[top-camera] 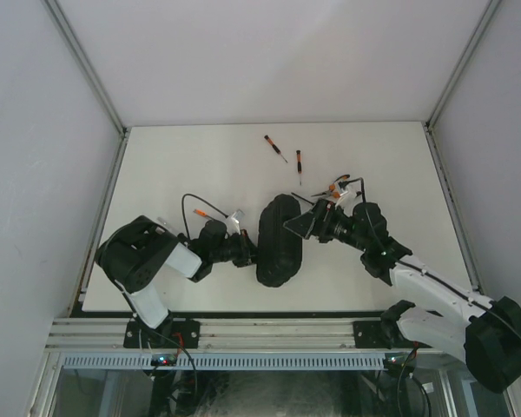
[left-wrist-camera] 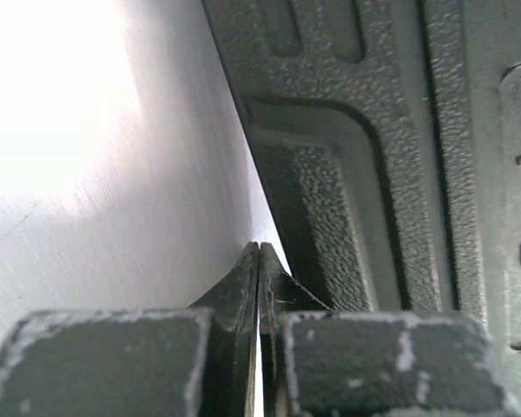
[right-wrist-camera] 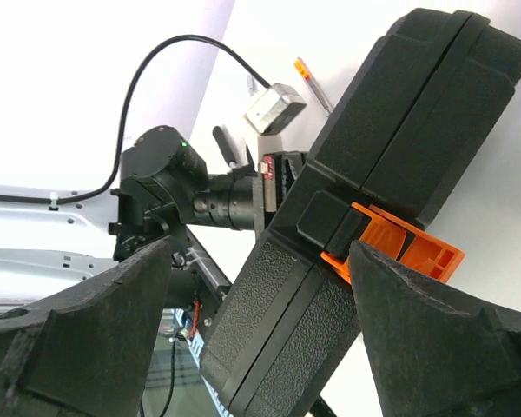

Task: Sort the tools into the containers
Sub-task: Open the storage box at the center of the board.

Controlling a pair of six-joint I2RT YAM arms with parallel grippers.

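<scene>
**A:** Which step is this?

**B:** Opening, I'd say. The case sits closed in the middle of the table, between the two arms. No tool can go in until the lid is up.

**A:** And the grippers?

**B:** The left gripper has its fingers together and holds nothing. Its tips sit right at the ribbed shell, where the shell meets the table, so I read it as a brace. The right gripper has its fingers wide apart and empty, with the orange latch framed between them.

**A:** So what does the next move call for?

**B:** Probably working that latch loose while the far side is held firm. The latch is small, so one fingertip has to catch its lip without shoving the whole case sideways.

**A:** Where are the tools?

**B:** All outside. Loose screwdrivers lie well beyond the case, a small heap of tools lies just behind the right gripper, and a lone screwdriver lies near the left arm. The heap sits close enough to get knocked as that arm works.
</scene>
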